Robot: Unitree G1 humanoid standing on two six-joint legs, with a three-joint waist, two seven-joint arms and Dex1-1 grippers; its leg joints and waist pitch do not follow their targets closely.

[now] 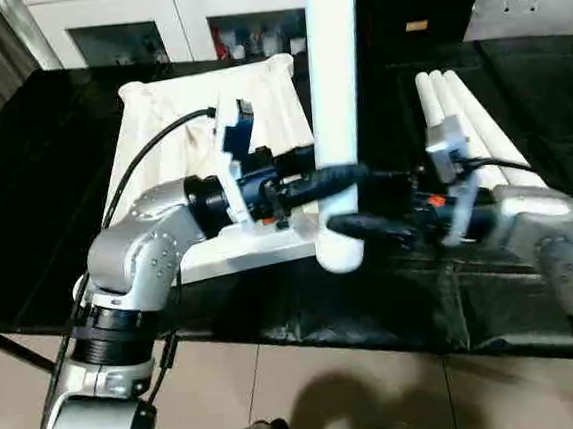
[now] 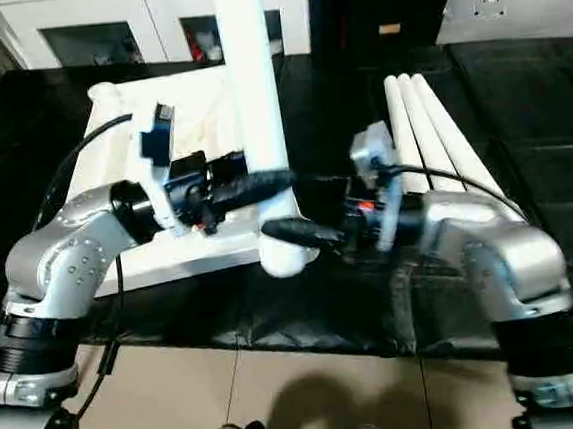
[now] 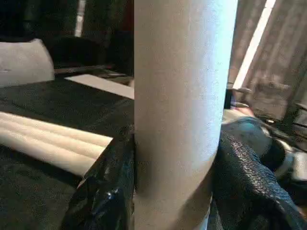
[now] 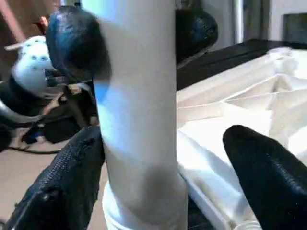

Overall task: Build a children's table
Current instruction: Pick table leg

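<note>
- Head views: the upright leg (image 1: 337, 90) is held in the air at the near corner of the inverted tabletop (image 1: 174, 134), three spare legs (image 1: 464, 119) at 3 o'clock on the desk (image 1: 44, 196).
- Left wrist view: the left tool (image 3: 175, 191) grips the leg at half-open width.
- Right wrist view: the right tool (image 4: 163, 177) stands spread, one finger off the leg; the leg isn't seated yet.

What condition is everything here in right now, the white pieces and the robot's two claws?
Upright leg: held upright in the air at the tabletop's near corner, clamped by the left gripper.
Tabletop: upside down on the black work table.
Three spare legs: lying side by side, untouched.
Left gripper: fingers shut on the upright leg.
Right gripper: fingers open around the leg, one clearly apart.
</note>
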